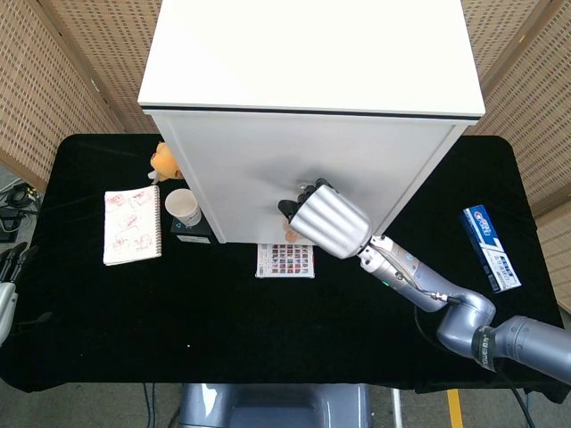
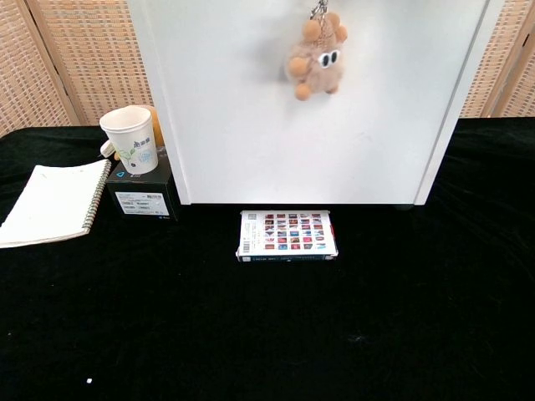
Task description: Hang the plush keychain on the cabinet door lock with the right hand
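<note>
— Any writing readable?
— None; the blue box [image 1: 492, 247] had print too small to read.
— The right hand [image 1: 326, 219]?
— Raised against the cabinet door [image 2: 251, 125], partly covering the lock, holding the plush keychain [image 2: 314, 60], which dangled before the door.

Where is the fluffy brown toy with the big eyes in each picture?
Head view: the plush keychain barely peeks out below the right hand, against the cabinet door.
Chest view: it dangles at top centre, in front of the door, eyes facing out.
Shared landmark: the patterned box lies on the table below it.
</note>
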`<state>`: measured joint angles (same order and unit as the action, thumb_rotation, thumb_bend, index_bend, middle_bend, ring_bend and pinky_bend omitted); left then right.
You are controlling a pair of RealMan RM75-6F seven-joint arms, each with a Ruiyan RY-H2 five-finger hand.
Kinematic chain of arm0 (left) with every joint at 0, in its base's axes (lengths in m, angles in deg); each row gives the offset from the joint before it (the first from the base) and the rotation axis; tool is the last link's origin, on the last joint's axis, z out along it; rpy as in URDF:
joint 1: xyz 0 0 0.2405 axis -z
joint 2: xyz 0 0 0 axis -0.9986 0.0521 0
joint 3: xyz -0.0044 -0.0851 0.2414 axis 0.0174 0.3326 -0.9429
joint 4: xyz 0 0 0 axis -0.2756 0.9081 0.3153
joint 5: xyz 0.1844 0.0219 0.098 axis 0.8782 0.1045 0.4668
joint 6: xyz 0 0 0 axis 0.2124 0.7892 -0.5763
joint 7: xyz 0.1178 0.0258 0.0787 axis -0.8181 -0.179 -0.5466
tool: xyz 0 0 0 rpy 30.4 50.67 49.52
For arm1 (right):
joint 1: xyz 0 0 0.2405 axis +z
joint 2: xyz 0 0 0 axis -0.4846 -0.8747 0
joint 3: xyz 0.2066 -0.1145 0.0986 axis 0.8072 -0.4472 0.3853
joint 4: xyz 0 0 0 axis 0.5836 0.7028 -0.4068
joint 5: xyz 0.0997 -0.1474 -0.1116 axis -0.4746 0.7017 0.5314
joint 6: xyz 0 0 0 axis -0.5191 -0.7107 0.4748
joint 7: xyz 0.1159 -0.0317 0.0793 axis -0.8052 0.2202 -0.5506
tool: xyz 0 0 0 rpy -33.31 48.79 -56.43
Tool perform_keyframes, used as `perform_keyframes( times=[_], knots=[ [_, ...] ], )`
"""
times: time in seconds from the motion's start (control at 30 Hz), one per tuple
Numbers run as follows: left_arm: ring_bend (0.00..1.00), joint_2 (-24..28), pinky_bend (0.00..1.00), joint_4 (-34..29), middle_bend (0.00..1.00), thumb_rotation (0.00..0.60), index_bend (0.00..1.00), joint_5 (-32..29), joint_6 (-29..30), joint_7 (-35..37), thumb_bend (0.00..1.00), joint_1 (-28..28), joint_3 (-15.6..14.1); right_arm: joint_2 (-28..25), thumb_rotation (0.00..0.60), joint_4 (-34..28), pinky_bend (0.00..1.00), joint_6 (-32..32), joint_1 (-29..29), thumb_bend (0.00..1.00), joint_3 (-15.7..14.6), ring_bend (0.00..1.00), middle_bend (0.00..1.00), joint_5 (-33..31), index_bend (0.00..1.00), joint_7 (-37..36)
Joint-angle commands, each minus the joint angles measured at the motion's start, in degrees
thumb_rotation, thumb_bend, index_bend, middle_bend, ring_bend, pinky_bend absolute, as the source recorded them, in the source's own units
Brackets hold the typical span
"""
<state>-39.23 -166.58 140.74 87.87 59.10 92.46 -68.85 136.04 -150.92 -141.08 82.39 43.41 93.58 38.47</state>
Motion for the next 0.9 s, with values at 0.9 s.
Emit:
perform_keyframes(
  times=[0.9],
  knots=[
    [0.00, -0.4, 0.00, 0.1, 0.00, 0.600, 0.00, -0.5, -0.3, -0.8, 0.00, 0.1, 0.1, 0.2, 0.600, 0.9, 1.00, -0.2, 0.9, 0.66, -0.3, 0.91, 0.96, -1.9, 0.75, 1.3]
  ],
)
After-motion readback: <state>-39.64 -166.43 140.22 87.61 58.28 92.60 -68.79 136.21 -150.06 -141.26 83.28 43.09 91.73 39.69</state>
